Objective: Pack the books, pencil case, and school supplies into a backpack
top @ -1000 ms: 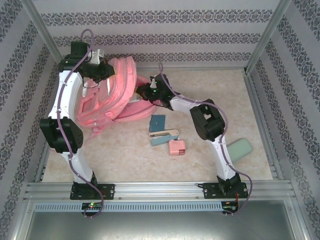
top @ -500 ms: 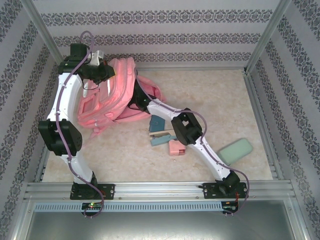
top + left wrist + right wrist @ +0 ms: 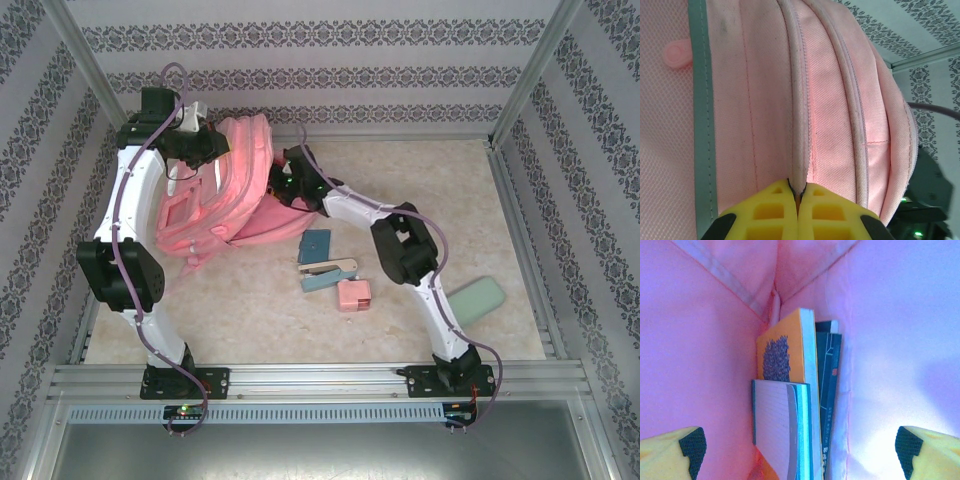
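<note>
The pink backpack (image 3: 225, 190) lies at the back left, its opening facing right. My left gripper (image 3: 205, 142) is shut on a piping ridge of the backpack's rim (image 3: 799, 150) and holds it up. My right gripper (image 3: 290, 182) reaches into the opening; its fingertips (image 3: 690, 444) stand wide apart with nothing between them. Inside stand the books: a yellow one (image 3: 782, 347), dark navy ones (image 3: 829, 385) and a teal-edged lined notebook (image 3: 780, 425). On the table lie the teal pouch (image 3: 315, 245), stapler (image 3: 328, 275), pink block (image 3: 354, 294) and mint pencil case (image 3: 474, 299).
Patterned walls and metal frame posts close in the table (image 3: 420, 190) on three sides. The backpack's pink lining (image 3: 700, 340) surrounds the right gripper closely. The small supplies sit in a cluster just right of the backpack's lower edge.
The right arm pushed deeper into the backpack half a second ago and has since drawn back toward the opening. The left arm has held still.
</note>
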You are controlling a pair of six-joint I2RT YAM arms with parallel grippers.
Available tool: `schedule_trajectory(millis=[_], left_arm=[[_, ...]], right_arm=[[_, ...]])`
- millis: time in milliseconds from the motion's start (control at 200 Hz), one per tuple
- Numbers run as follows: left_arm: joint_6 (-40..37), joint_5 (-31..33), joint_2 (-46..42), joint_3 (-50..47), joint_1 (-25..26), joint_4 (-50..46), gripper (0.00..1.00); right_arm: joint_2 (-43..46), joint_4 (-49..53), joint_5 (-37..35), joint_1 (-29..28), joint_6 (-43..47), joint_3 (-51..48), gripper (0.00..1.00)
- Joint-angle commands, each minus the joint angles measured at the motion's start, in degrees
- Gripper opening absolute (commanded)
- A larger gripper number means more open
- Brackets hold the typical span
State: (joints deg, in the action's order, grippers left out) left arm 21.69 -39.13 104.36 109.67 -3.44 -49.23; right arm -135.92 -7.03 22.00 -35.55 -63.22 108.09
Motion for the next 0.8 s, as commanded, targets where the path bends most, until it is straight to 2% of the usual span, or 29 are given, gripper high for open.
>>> schedule_trajectory(millis=[0, 130, 360, 480, 545, 629, 794], left_arm=[[-1.03, 1.32, -1.36, 0.66, 0.23, 3.73, 0.00], [-1.79, 3.42, -0.82, -1.26, 0.37, 4.21, 0.00], [-2.78, 5.11, -1.06, -6.61, 1.71, 6.96, 0.00], [-3.06, 4.51, -1.25, -8.60, 2.49, 8.56, 0.00], [-2.65, 3.99, -1.34, -9.67, 2.82, 9.64, 0.00], [-2.32, 3.50, -1.44, -10.90, 3.26, 10.83, 0.00], [-1.68, 2.86, -1.37, -12.73, 3.97, 12.90, 0.00]], right_arm=[[6.39, 0.18, -1.54, 1.31, 3.50, -5.52, 0.98], [13.73, 4.26, -4.29, 3.04, 7.94, -13.57, 0.98], [26.00, 19.38, -11.32, 6.15, 21.02, -23.00, 0.98], [30.54, 22.99, -9.14, 10.16, 20.38, -28.96, 0.98], [33.92, 21.25, -6.57, 12.29, 20.02, -34.14, 0.98], [39.65, 18.60, -9.27, 13.09, 20.81, -41.14, 0.98], [41.56, 27.40, -9.42, 12.65, 25.80, -41.89, 0.98]])
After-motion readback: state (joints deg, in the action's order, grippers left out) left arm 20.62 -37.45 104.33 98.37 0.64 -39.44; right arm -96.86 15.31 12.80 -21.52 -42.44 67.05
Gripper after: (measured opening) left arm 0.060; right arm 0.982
